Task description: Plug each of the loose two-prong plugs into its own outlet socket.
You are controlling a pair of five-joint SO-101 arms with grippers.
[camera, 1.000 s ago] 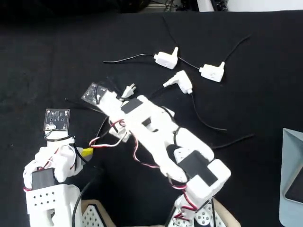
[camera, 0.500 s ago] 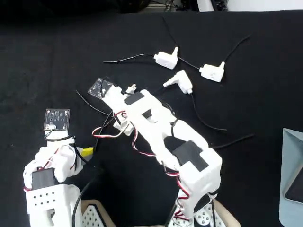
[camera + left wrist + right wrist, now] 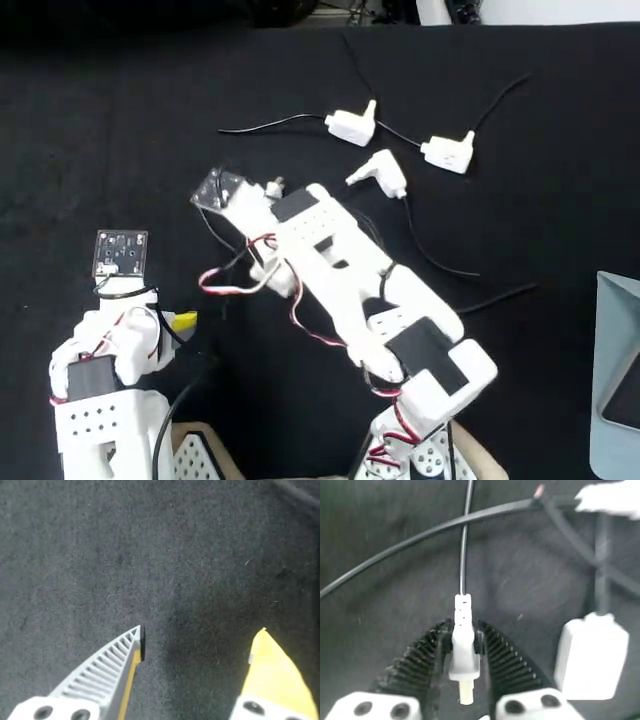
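Near the middle of the black desk (image 3: 120,120), the right claw (image 3: 464,626) is closed tight on a white two-prong plug (image 3: 464,652), whose thin lead (image 3: 465,540) runs straight ahead. A black cable (image 3: 420,537) crosses that lead. Just beside the claw lies the nearest outlet socket (image 3: 380,172). A second outlet socket (image 3: 352,125) and a third outlet socket (image 3: 450,152) lie farther back, each trailing dark wire. At the desk's near left corner, the left claw (image 3: 200,635) is spread wide over bare cloth, gripping nothing. A grey tray (image 3: 615,380) sits at the right edge.
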